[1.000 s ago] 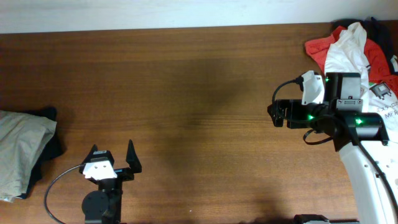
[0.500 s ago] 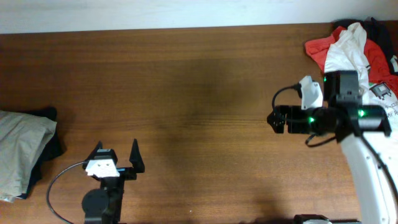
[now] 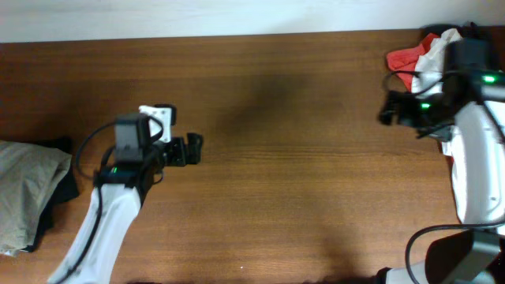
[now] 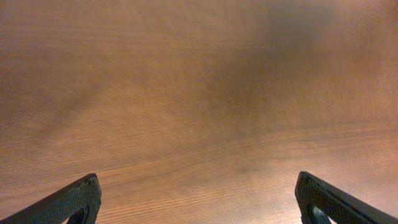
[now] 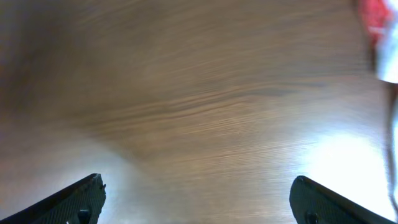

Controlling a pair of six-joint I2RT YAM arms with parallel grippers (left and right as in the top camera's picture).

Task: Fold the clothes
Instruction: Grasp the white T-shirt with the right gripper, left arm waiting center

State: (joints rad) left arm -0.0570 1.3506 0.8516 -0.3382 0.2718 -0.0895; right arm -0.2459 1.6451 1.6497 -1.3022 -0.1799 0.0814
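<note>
The white T-shirt (image 3: 436,55) lies bunched on the red garment (image 3: 404,61) at the table's far right corner, mostly hidden by my right arm. A white edge of it shows in the right wrist view (image 5: 388,65). My right gripper (image 3: 388,110) is open and empty, just left of that pile, over bare wood; its fingertips (image 5: 198,198) frame only table. My left gripper (image 3: 192,148) is open and empty over the left-middle of the table; its wrist view (image 4: 198,198) shows only wood.
A beige-grey folded garment (image 3: 24,189) lies on a dark cloth (image 3: 63,185) at the left edge. The brown wooden table (image 3: 284,181) ends at a pale wall along the top.
My left arm has swung up from the front edge to the left-middle of the table. My right arm has moved up and right, toward the pile of clothes in the corner.
</note>
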